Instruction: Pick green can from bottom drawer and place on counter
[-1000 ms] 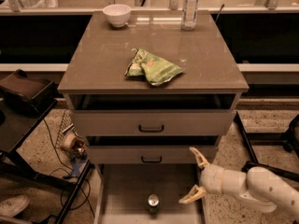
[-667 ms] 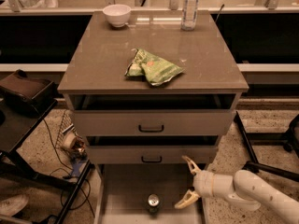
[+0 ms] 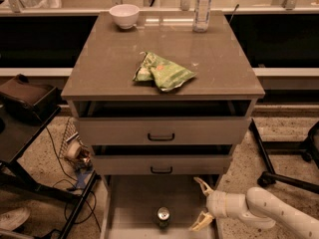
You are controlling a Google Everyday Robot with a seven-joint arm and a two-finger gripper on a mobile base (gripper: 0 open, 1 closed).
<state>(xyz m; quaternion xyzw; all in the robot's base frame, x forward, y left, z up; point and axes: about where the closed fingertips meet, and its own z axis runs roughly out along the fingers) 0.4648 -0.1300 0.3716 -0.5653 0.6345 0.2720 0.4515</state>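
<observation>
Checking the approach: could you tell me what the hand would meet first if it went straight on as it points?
Probably the green can standing in the bottom drawer; the open hand, at the drawer's right, points leftward at it.

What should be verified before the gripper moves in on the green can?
1. Is the bottom drawer pulled out: ok.
2. Is the green can upright with nothing around it: ok.
3. Is the gripper open: ok.
4. Is the can between its fingers: not ok, the gripper sits to the can's right, apart from it.
5. Is there room on the counter beside the snack bag: ok.
</observation>
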